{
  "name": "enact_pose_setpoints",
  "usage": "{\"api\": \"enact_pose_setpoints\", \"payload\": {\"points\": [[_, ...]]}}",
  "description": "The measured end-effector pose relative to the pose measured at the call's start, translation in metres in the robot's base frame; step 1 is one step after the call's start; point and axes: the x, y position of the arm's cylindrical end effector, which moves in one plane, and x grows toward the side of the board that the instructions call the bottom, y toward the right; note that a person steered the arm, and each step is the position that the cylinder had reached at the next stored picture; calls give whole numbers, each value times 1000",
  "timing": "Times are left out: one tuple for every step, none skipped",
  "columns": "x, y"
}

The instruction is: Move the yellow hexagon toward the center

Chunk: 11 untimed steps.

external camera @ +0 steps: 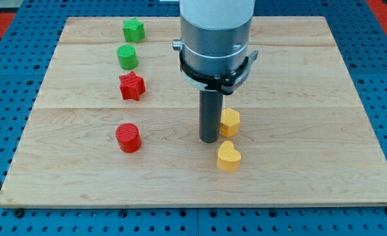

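Wooden board (pixel 298 190), pale planks, lying on a blue perforated surface (pixel 3 98). No brand, label or writing readable anywhere in view.

View's left, a rough column of four blocks, well apart from the arm:
- green star (pixel 133 30), nearest the view's top.
- green cylinder (pixel 127 57), just below it.
- red star (pixel 132 86), below that, close to the green cylinder but not touching.
- red cylinder (pixel 128 137), lowest of the four, a clear gap from the red star.

Centre: arm's grey housing (pixel 216 39) comes down from the view's top, with a black clamp ring beneath. Straight dark rod runs down from it. My tip (pixel 210 139) sits on the board near its middle. The arm carries no fingers, so there is nothing to clench or release; the rod holds nothing.

Just right of the rod: yellow hexagon (pixel 230 122), the task's block. It lies immediately to the view's right of the rod's lower part, at or very near contact; whether the two actually touch cannot be told from this angle. The hexagon sits slightly right of the board's centre.

Below it, toward the view's bottom: yellow heart (pixel 228 157), near the hexagon but with a small gap, and down-right of my tip, not touching it.

Far right top corner: a strip of red (pixel 385 12) beyond the blue surface.
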Motion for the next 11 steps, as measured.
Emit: {"api": "enact_pose_setpoints", "payload": {"points": [[19, 12], [20, 19], [20, 21], [12, 21], [-13, 26], [-24, 27], [-25, 30], [-29, 38], [-44, 41], [-49, 41], [-31, 58]]}}
